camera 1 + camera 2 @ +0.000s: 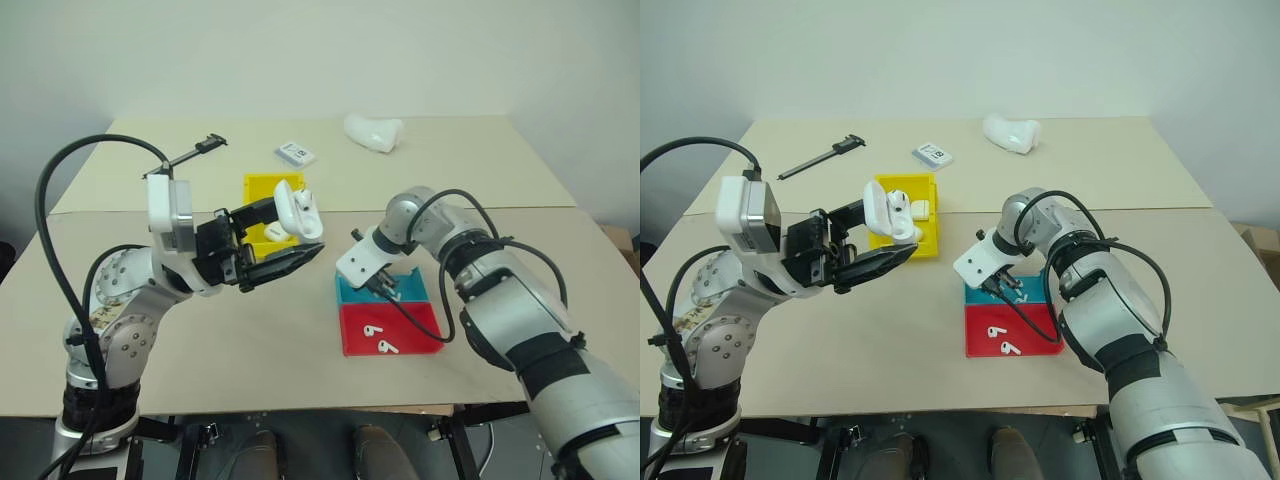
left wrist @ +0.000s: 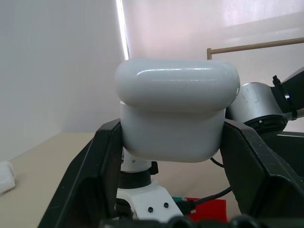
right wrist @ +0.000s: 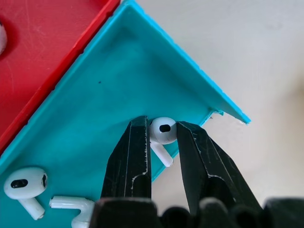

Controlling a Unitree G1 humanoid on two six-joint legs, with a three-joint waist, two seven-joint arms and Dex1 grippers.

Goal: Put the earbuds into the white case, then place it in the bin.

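Beige tabletop, centre frame: right gripper (image 3: 161, 142) pinches an earbud (image 3: 163, 130) off-centre—it may squirt out; left gripper (image 2: 173, 156) clamps white case (image 2: 173, 114).

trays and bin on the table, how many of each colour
yellow bin: 1
blue tray: 1
red tray: 1
total: 3
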